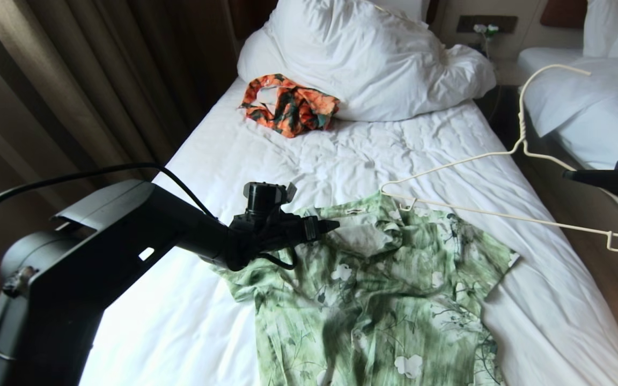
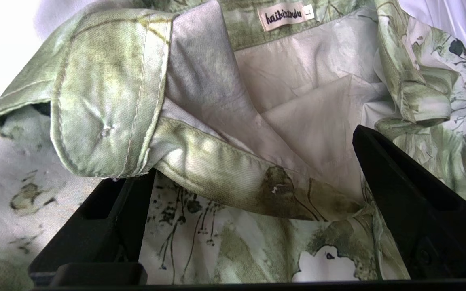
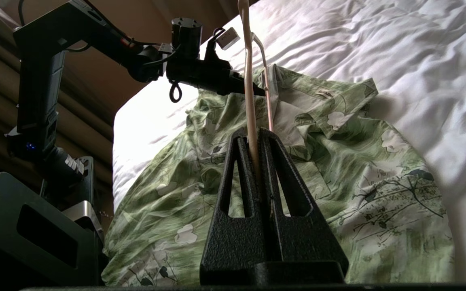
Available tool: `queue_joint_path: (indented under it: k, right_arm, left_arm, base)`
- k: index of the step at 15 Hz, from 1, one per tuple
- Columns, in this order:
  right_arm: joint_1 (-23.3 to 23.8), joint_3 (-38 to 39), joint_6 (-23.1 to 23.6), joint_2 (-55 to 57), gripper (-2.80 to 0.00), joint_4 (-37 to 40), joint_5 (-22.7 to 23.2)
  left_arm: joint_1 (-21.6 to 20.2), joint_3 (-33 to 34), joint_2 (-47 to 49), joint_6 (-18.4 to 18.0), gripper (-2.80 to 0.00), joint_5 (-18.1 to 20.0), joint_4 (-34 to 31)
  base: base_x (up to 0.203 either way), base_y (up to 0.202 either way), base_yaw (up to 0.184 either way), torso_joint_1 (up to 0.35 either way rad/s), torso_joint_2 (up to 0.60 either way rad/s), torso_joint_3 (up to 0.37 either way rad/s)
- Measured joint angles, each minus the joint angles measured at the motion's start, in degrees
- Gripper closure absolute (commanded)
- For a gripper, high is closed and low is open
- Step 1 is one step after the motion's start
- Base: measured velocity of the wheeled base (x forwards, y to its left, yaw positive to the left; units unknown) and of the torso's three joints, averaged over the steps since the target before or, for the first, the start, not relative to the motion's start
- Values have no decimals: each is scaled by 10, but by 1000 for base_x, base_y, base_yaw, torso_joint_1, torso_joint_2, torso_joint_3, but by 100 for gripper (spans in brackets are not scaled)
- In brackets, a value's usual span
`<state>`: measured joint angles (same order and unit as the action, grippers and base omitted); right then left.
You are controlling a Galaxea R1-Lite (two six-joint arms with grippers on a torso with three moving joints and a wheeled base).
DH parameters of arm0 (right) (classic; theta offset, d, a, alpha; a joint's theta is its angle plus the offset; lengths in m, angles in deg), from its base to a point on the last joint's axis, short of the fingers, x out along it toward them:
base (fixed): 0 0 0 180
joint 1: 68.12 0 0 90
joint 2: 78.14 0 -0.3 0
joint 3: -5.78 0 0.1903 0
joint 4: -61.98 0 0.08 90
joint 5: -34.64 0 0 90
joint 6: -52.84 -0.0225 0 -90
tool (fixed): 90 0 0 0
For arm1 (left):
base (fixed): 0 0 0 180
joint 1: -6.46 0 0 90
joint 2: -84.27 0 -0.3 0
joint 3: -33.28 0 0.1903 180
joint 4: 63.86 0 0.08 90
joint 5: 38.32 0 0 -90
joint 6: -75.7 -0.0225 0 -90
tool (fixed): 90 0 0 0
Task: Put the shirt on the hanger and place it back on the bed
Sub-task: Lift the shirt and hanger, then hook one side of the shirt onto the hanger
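The shirt (image 1: pixel 379 289) lies flat on the bed (image 1: pixel 298 161), collar end toward 12 o'clock (pillow (image 1: pixel 362 59) side), hem running off toward 6 in the head view. Its long axis is basically the 12-to-6 line down the sheet.

The left gripper (image 1: pixel 333 226) sits right at the collar, coming in from 9 o'clock and pointing toward 3. Its fingers (image 2: pixel 411 202) stand wide apart with nothing between them; in the left wrist view the collar flap and the open neck with the label are just ahead of the tips, not pinched.

The right gripper (image 3: pixel 255 145) is over at 3 o'clock, off the side of the bed, clamped tight on the hanger (image 1: pixel 502 155). The hanger hangs in the air, well clear of the sheet; its long bottom wire runs from about 3 o'clock to its left tip, which is just beside the collar on the pillow side. The hook points up toward 12.

So the thing that matters: the hanger tip is already aimed at the neck opening, and the left gripper is the nearer 1 to that opening. Probably the left needs to nip the collar edge so the hanger end can slide in toward 9. Risk looks like the wire snagging the folded collar flap
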<state>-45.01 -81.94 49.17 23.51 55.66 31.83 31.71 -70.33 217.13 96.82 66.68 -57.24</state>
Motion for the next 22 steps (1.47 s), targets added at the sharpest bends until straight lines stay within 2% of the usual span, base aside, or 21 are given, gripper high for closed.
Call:
queue_joint_path:
  k: [2,3,11,14,20,22]
  right_arm:
    - [0,-4,0,0,0,-2,0]
    - [0,-5,0,0,0,-2,0]
    - [-7,-4,1,14,0,-6,0]
    - [-20,0,2,21,0,-6,0]
    - [-59,1,2,35,0,-6,-3]
    - [-86,-1,2,45,0,-10,-37]
  left_arm:
    - [3,-21,12,9,-280,-6,-1]
    - [4,-29,16,11,0,-7,-1]
    - [1,-57,36,11,0,-11,2]
    - [6,-51,20,11,0,-33,1]
    - [38,71,-96,11,0,-39,4]
    - [58,103,-146,10,0,-42,1]
  base:
    - [0,0,0,0,0,0]
    - [0,0,0,0,0,0]
    - [0,0,0,0,0,0]
    - [0,0,0,0,0,0]
    - [0,0,0,0,0,0]
    - [0,0,0,0,0,0]
